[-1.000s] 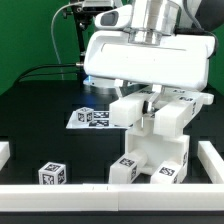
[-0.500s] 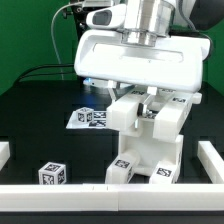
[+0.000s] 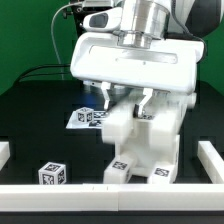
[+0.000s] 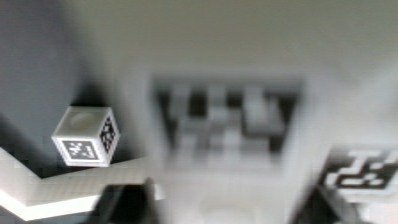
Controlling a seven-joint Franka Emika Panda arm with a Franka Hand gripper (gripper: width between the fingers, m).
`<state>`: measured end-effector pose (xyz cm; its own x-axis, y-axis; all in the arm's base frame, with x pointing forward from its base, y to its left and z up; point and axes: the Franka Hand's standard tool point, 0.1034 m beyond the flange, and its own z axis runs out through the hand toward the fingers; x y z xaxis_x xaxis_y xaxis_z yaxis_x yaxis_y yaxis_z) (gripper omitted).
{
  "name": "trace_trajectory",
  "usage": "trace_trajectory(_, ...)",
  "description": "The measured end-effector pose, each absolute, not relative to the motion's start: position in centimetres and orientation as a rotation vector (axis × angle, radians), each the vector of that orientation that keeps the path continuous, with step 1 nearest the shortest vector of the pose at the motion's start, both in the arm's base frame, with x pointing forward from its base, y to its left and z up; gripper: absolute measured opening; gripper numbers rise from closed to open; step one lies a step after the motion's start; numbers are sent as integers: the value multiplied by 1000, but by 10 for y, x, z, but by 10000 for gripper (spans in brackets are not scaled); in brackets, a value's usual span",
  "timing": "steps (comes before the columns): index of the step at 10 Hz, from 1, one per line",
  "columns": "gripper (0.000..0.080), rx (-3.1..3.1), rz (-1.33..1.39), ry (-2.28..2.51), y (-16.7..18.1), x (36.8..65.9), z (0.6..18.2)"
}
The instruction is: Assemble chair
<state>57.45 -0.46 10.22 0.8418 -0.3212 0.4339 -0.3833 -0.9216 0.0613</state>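
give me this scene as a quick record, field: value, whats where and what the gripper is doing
chair: partly built, white tagged pieces standing together near the white rail
gripper: directly above the chair, fingers closed on its top piece
loose block: small, white, tagged, on the table toward the exterior view's left, apart from the chair
marker board: flat on the table behind the chair
table: black
wrist view: blurred, only the loose block, the white rail and a tag at the right are sharp enough to make out
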Motion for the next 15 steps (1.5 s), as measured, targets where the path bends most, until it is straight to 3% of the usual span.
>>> trace_trajectory(1,535,2872,643,-553,-5,575,102)
trace_trajectory(2,615,2871,643,-554,-6,575,103)
trace_trajectory(8,649,2887,648,-551,2,578,108)
trace_trajectory(13,649,2964,606,-611,-12,580,148)
trace_trajectory(15,649,2959,602,-638,-20,580,149)
